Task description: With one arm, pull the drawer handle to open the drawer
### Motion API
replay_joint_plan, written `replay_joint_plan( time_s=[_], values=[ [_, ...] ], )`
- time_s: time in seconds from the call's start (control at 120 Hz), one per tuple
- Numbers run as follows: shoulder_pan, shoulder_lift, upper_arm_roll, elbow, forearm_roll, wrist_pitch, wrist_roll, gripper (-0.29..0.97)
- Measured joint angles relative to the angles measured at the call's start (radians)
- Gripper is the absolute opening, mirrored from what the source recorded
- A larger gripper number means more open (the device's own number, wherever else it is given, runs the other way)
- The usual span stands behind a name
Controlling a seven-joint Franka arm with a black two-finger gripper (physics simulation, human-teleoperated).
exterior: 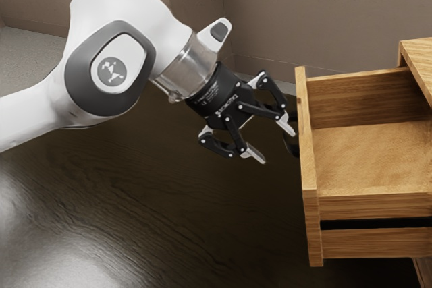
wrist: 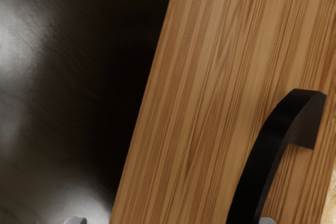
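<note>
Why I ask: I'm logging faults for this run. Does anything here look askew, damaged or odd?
Nothing stands out. The drawer sits pulled out, straight and intact. Its black handle looks unbent on the front panel, and the gripper is open beside it.

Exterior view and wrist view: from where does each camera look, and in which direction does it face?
Exterior view: beside the arm and above, facing the pulled-out drawer; the arm and the open gripper show.
Wrist view: on the hand, facing the drawer front close up; two grey fingertips just show.
Shared: the drawer front and its black handle.
</note>
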Motion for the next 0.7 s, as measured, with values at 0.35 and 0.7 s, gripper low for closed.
replay_joint_plan(
  time_s=[0.35, 0.7],
  values=[
    [-0.002, -0.064, 0.028, -0.072, 0.004, 0.0, 0.043, 0.37],
    [-0.004, -0.153, 0.052, -0.151, 0.018, -0.005, 0.072, 0.37]
  ],
)
